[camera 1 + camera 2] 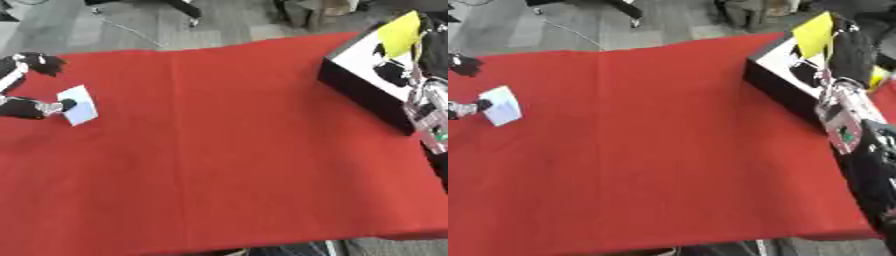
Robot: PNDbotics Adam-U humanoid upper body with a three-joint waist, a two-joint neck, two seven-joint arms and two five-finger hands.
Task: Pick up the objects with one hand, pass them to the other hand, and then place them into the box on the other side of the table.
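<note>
A pale white cube (80,104) lies on the red tablecloth (227,150) at the far left. My left hand (26,107) is beside it, with one dark fingertip touching the cube's left edge and its other fingers (37,62) spread apart above; it is open. At the far right stands a black box with a white inside (372,62). My right hand (849,50) hangs over the box, shut on a yellow sheet (814,29) that stands upright above the box's far end. The right hand's dark fingers show above the box.
The right forearm, silver and black (843,117), runs along the table's right edge beside the box. Grey floor and chair legs (179,10) lie beyond the table's far edge. The cloth's front edge (219,245) is near the bottom of the view.
</note>
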